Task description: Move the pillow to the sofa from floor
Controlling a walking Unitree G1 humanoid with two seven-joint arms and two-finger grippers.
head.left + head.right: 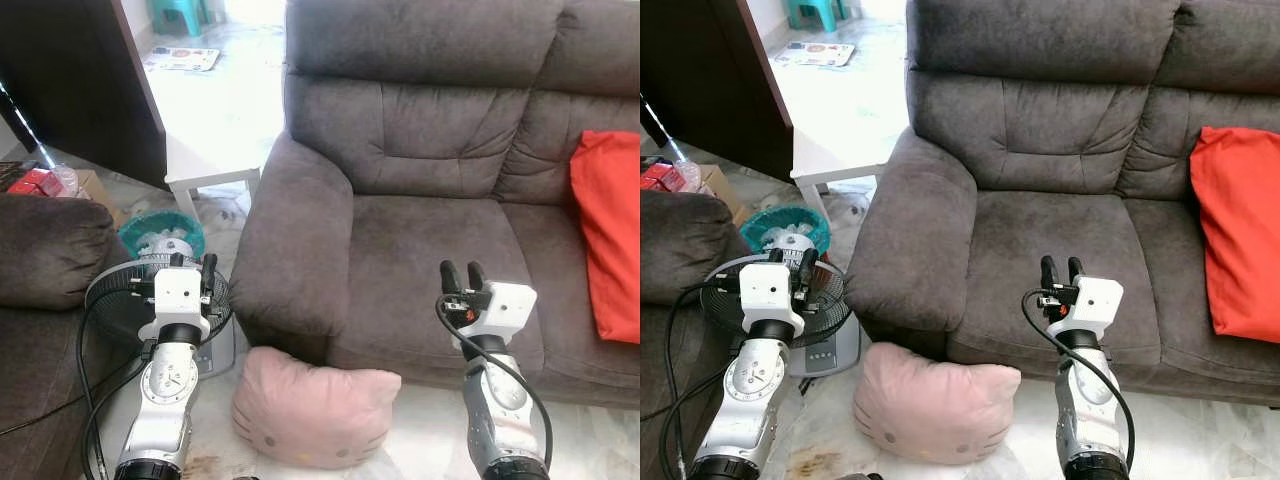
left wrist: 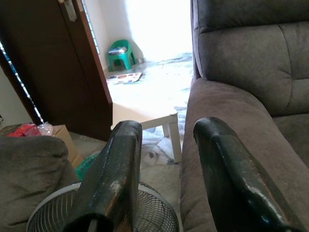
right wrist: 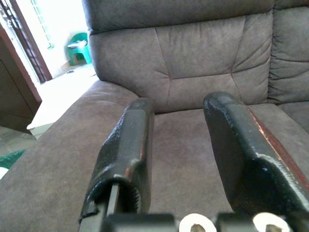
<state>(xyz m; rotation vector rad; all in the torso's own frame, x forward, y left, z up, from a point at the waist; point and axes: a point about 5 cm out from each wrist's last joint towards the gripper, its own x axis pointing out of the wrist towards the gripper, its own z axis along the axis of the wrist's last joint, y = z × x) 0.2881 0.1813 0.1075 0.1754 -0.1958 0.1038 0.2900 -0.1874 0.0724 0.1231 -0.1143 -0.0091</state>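
pillow (image 1: 315, 408) on floor | between, below left end effector (image 1: 192, 264), right end effector (image 1: 464, 275)

The pink pillow (image 1: 315, 415) lies on the floor against the sofa (image 1: 420, 240) front, just below its left armrest (image 1: 290, 250), with bare floor on its near side. Just beside it on the robot's left a floor fan (image 1: 120, 300) crowds that flank. The near seat cushion (image 1: 430, 270) is bare; a red cushion (image 1: 610, 235) takes the far right seat. Both tools hang apart over open space
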